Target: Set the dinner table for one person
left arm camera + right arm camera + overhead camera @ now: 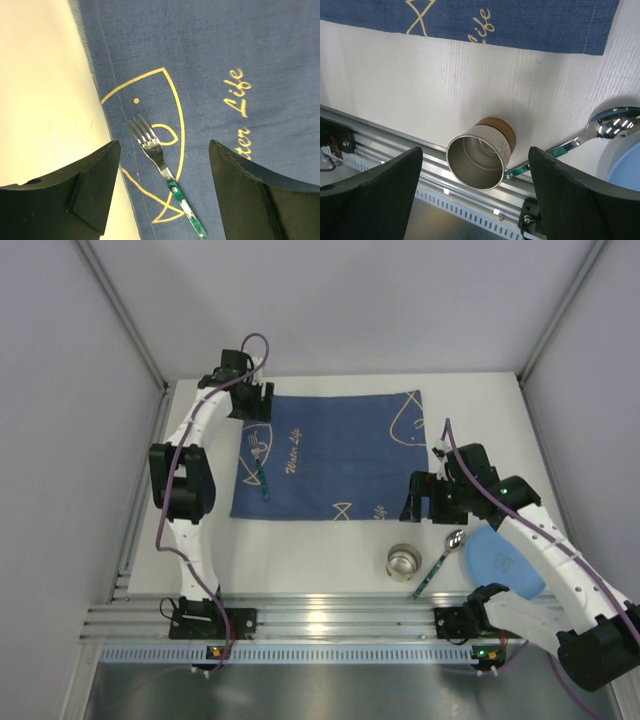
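The dinner table (pixel 330 550) is a white top carrying a dark blue mat (pixel 330 455) with gold fish drawings. A fork (pixel 260 465) with a green handle lies on the mat's left part. My left gripper (pixel 252 400) hovers over it, open; in the left wrist view the fork (pixel 162 170) lies flat between the spread fingers of the gripper (pixel 165 145), untouched. A metal cup (pixel 403 562) stands near the front rail. My right gripper (pixel 425 498) is open above it, and the cup (pixel 480 155) shows between the gripper's (pixel 476 150) fingers with gaps on both sides.
A green-handled spoon (pixel 440 562) lies just right of the cup, its bowl next to a light blue plate (pixel 500 560) partly under the right arm. A ribbed aluminium rail (pixel 330 620) runs along the near edge. Grey walls close in both sides and the back.
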Available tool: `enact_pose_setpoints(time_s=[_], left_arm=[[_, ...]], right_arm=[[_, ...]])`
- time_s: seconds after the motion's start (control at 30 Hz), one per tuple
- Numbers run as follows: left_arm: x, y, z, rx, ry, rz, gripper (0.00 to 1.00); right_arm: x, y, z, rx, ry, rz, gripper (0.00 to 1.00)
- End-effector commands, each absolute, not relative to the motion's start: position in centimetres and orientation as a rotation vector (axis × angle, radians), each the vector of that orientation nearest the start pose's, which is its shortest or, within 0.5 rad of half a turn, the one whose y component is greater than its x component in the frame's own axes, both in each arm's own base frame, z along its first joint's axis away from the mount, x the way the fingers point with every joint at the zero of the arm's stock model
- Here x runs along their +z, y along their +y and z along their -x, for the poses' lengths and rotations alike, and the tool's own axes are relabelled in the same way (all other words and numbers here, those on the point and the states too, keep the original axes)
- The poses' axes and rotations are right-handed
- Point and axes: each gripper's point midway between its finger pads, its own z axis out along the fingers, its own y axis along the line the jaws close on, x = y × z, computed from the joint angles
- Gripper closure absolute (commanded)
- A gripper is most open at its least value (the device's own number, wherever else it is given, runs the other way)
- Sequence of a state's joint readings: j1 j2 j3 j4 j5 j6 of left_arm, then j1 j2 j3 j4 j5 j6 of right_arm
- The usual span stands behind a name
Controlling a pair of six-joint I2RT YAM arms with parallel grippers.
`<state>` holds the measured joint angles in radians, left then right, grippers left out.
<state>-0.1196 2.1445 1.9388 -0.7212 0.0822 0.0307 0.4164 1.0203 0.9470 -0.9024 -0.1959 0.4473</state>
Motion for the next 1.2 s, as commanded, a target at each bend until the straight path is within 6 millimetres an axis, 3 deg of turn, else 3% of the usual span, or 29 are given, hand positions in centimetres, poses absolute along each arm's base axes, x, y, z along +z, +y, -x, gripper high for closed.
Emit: enact_pose_setpoints(time_s=[0.0,0.2,0.23,0.3,0.33,0.4,0.47,0.57,0.63,0.67,0.73,0.87,0.97,1.0,1.17], left_arm=[[20.3,-8.2,-53.0,-0.192,2.278,-0.111,0.23],[18.7,-8.2,-50.3,-0.218,2.327,-0.076,0.24],[17.8,-8.1,-49.5,-0.217,2.352,-0.071,0.24],[18.3,-8.0,-48.3,-0.225,2.353,-0.066,0.23],[17.3,-8.0,-47.4,-0.227,2.377,-0.066,0.23],[17.8,-7.7,-46.3,-0.216,2.365,-0.064,0.23],[16.7,-7.3,-45.2,-0.203,2.386,-0.057,0.23],[16.4,-7.2,-43.9,-0.207,2.403,-0.059,0.23],[16.4,-7.2,-43.0,-0.21,2.409,-0.057,0.23],[16.5,-7.1,-42.4,-0.213,2.407,-0.055,0.23],[16.5,-7.2,-41.9,-0.219,2.407,-0.055,0.23],[16.7,-7.7,-41.3,-0.262,2.399,-0.048,0.23],[17.5,-7.7,-41.0,-0.273,2.384,-0.031,0.23],[17.7,-7.7,-40.9,-0.274,2.379,-0.025,0.23],[19.1,-8.1,-40.5,-0.309,2.345,-0.02,0.19]], right_arm=[[15.0,13.0,-17.3,0.525,2.691,-0.028,0.15],[11.8,12.8,-15.3,0.522,2.794,-0.106,0.27],[11.4,12.8,-15.0,0.519,2.803,-0.121,0.28],[10.7,12.6,-14.7,0.513,2.816,-0.133,0.31],[10.5,12.6,-14.6,0.513,2.819,-0.142,0.32],[9.9,12.7,-14.2,0.508,2.835,-0.141,0.35],[9.3,12.8,-14.2,0.498,2.847,-0.147,0.4],[8.1,13.0,-14.1,0.46,2.867,-0.114,0.55],[7.1,13.1,-13.9,0.403,2.889,-0.067,0.74],[6.8,13.1,-14.1,0.327,2.891,-0.022,0.95],[7.1,13.4,-14.2,0.316,2.885,-0.003,1.0],[10.2,13.2,-15.7,0.263,2.803,0.004,1.0],[14.5,12.5,-17.7,0.214,2.69,-0.001,1.0],[16.7,12.3,-18.6,0.201,2.634,-0.007,1.0],[21.4,12.5,-22.1,0.141,2.533,0.034,1.0]])
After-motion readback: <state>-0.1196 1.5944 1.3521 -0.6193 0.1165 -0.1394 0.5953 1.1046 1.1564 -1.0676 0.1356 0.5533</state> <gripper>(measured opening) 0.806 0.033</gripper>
